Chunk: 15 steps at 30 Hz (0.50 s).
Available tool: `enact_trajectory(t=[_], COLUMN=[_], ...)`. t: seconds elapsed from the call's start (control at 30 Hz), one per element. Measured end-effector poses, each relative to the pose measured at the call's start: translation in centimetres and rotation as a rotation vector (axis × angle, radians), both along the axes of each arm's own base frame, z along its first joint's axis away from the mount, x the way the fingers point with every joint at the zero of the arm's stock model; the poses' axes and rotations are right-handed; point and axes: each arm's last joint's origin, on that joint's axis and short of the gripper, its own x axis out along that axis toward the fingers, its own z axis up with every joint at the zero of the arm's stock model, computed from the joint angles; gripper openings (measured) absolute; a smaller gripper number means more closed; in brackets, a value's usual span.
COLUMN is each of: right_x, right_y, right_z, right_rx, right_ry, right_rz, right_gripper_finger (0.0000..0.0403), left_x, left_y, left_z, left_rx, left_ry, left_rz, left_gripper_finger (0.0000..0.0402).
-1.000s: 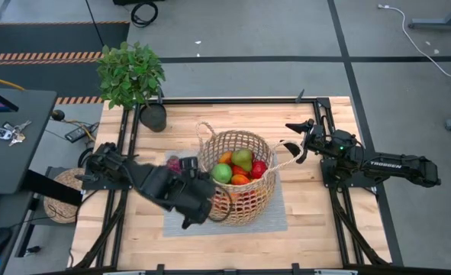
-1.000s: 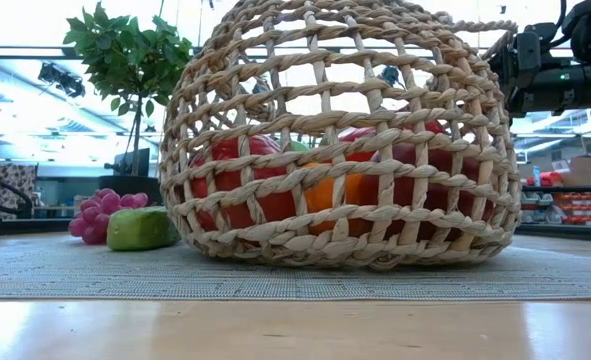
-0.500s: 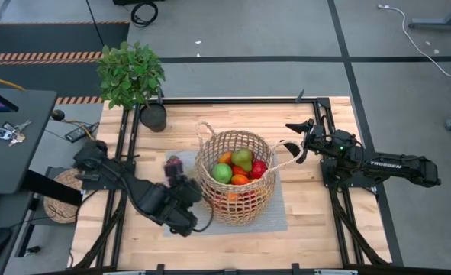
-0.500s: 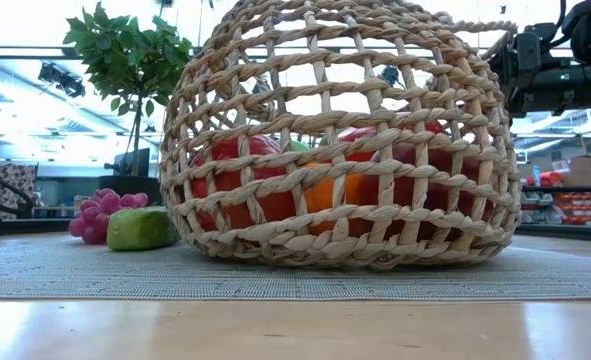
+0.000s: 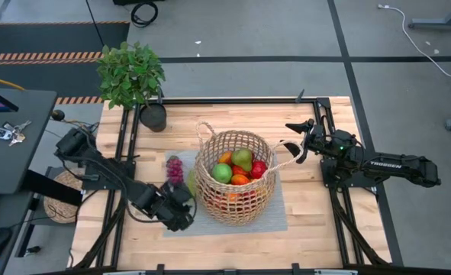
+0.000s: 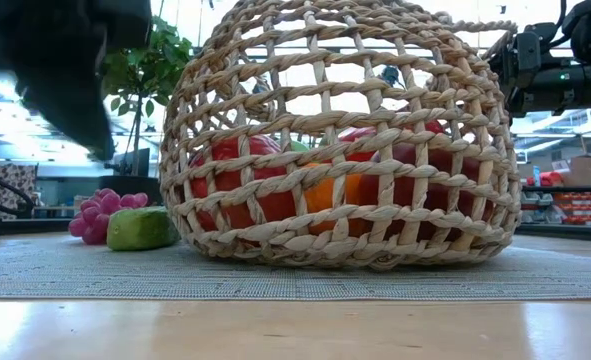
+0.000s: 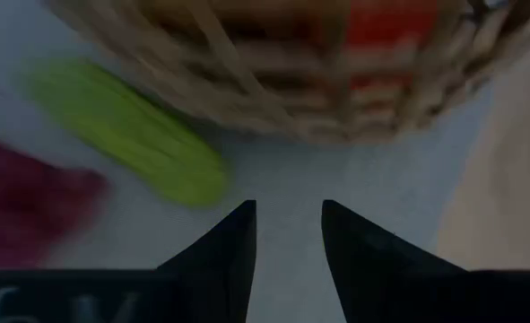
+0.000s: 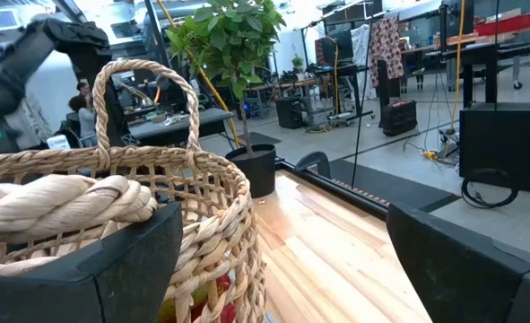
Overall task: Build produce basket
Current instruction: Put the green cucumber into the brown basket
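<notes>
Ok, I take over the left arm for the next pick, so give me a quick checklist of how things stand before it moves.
1. Produce left outside the basket: ok, a green cucumber and purple grapes lie on the mat beside it.
2. Left gripper empty: ok, nothing between its fingers, a narrow gap shows.
3. Left gripper aimed at the cucumber: not ok, it points at bare mat next to it.
4. Basket upright with room: ok, fruit sits below the rim.
5. Right gripper clear of the left's path: ok, it is open at the basket's far handle.
6. Right gripper touching that handle: yes, the rope rests against its finger.
</notes>
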Motion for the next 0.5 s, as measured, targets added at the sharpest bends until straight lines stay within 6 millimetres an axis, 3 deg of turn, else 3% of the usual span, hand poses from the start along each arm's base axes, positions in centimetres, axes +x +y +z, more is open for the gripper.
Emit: enact_trajectory(t=[0.1, 0.2, 0.33, 0.5], right_x=[0.0, 0.0, 0.0, 0.0], right_y=[0.0, 0.0, 0.0, 0.0], right_z=[0.0, 0.0, 0.0, 0.0], right_rx=[0.0, 0.0, 0.001, 0.001], right_ry=[0.001, 0.001, 0.003, 0.003], right_rz=[0.0, 0.0, 0.0, 0.0], right_gripper_finger=[0.0394, 0.0394, 0.0394, 0.0394], left_x=[-0.3, -0.4, 0.4, 1.6], left_y=[0.1, 0.1, -0.2, -0.6], left_z=[-2.4, -3.5, -2.8, -1.4], left_rx=[-0.098, -0.117, -0.074, 0.179], left_ry=[0.0, 0.032, 0.08, 0.158], left_rz=[0.052, 0.106, 0.127, 0.152], left_gripper_finger=[0.0133, 0.0138, 0.0138, 0.0122])
